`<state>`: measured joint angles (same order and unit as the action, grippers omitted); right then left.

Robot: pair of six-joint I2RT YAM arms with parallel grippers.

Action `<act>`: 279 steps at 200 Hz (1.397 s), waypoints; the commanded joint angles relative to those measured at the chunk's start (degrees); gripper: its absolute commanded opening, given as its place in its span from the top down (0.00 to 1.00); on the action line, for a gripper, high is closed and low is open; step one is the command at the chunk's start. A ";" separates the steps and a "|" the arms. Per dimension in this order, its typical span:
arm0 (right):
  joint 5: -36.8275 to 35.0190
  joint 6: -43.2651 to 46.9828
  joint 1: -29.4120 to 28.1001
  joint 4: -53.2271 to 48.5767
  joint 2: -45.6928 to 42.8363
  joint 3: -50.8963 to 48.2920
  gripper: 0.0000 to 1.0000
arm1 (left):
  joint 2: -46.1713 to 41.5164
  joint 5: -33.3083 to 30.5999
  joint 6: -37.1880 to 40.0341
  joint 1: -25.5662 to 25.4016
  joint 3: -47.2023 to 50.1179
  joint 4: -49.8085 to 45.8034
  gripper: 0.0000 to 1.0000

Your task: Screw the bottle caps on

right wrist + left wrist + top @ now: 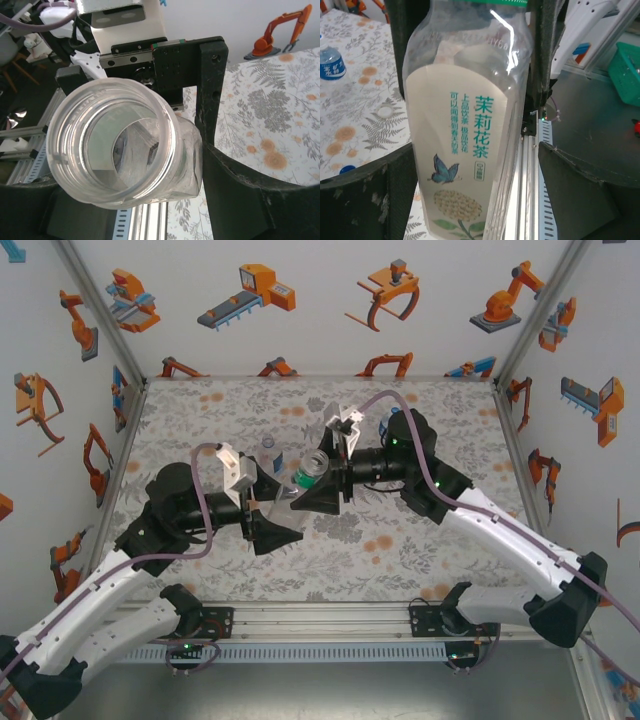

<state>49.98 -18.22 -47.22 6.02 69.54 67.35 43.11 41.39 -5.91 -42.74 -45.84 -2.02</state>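
Held aloft over the middle of the bench (pixel 400 560), tilted, mouth end toward the right: the green-label bottle (pixel 470 125). Pinched near the neck by the right claw (pixel 125 170), both fingers pressed against the clear wall. Mouth wide open, no cap on it. Straddled lower down, around the label, by the left claw (pixel 470 167): spread, one finger about touching the bottle, a clear gap at the other, not yet a grip. On the bench nearby, to the far left of the held one, a small blue-label bottle (pixel 268 452).

Judged as a handover or a two-claw steadying, with the capping itself not yet begun.

Possible trouble from here:
- Squashing. Thin clear plastic, empty by the look of it. Too hard a squeeze from the left claw likely to buckle the wall and pull the mouth out of round, spoiling the fit of a cap.
- Dropping. Letting go on the right before a firm hold on the left likely to send the bottle down onto the bench, perhaps against the blue-label bottle.
- Twisting. Contact by one finger first likely to swing the body about the neck grip and skew it.
- Clashing. Two claws very close along one short bottle, so a small misjudged move enough for finger against finger.
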 commanded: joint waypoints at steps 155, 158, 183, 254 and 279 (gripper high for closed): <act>3.47 -3.30 -2.61 4.41 2.60 5.43 0.70 | 2.40 4.15 0.52 -1.34 -3.02 1.01 0.38; 3.30 -3.24 -2.64 4.36 2.53 5.42 0.70 | 2.43 4.14 0.47 -1.33 -3.10 0.94 0.38; 2.55 -2.99 -2.78 4.04 2.55 5.34 0.71 | 2.94 4.17 0.68 -1.30 -3.46 0.78 0.41; 1.26 -0.36 -2.90 -0.20 2.27 6.10 0.68 | 3.29 4.24 0.71 -1.32 -3.63 0.69 0.61; -1.85 2.35 -2.93 -3.90 1.43 6.90 0.48 | 3.25 4.16 1.33 -1.34 -3.81 -0.57 0.69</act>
<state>51.33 -19.18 -49.60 5.93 72.10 71.85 46.37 45.08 -5.93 -43.90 -47.59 -1.85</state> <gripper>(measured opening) 0.589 0.555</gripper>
